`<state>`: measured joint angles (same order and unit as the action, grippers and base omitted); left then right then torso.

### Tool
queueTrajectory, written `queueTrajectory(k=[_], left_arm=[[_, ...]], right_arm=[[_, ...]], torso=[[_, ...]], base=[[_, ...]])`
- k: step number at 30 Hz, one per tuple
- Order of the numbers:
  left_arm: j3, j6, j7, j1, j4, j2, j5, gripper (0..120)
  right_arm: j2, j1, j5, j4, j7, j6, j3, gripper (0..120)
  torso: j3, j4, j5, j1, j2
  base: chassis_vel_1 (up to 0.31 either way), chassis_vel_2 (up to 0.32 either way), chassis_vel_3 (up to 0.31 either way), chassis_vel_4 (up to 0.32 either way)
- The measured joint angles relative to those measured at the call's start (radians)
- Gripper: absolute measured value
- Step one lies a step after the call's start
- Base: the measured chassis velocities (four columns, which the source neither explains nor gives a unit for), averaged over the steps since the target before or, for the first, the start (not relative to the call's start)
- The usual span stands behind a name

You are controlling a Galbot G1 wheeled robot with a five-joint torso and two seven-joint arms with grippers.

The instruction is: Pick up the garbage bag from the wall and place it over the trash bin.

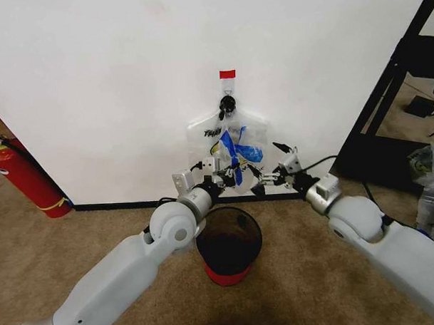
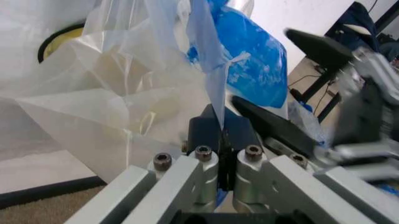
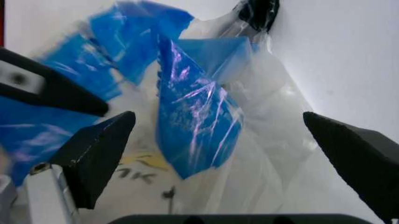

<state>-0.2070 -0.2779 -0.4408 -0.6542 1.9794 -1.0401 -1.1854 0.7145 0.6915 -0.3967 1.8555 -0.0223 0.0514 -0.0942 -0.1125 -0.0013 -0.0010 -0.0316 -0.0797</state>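
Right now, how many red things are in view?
3: the red tape strip on the wall above the hook, the fire extinguisher leaning at the left, and the trash bin's red base. Others may be hidden.

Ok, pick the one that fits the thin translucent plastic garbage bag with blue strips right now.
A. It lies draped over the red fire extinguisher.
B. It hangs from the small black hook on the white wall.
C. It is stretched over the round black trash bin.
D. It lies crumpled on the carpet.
B: the garbage bag hangs from the hook on the white wall, above the trash bin, with the left gripper shut on its plastic and the right gripper open beside it.
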Motion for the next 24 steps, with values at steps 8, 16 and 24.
queueTrajectory(k=[8,16,24], left_arm=[[0.001,-0.002,-0.002,-0.005,0.006,-0.001,0.000,0],[0.000,-0.002,-0.003,-0.008,0.007,-0.010,0.001,0],[0.003,-0.002,-0.003,-0.015,0.008,0.000,0.001,0]], right_arm=[[-0.007,-0.078,0.162,-0.045,-0.026,-0.021,-0.069,82],[-0.013,-0.083,0.235,-0.044,-0.054,-0.051,-0.080,56],[-0.016,-0.067,0.241,-0.048,-0.058,-0.055,-0.067,26]], torso=[[0.000,-0.0002,0.0000,0.000,0.000],[0.000,-0.0002,0.0000,0.000,0.000],[0.000,0.0000,0.0002,0.000,0.000]], base=[[0.000,0.000,0.000,0.000],[0.000,0.000,0.000,0.000],[0.000,0.000,0.000,0.000]])
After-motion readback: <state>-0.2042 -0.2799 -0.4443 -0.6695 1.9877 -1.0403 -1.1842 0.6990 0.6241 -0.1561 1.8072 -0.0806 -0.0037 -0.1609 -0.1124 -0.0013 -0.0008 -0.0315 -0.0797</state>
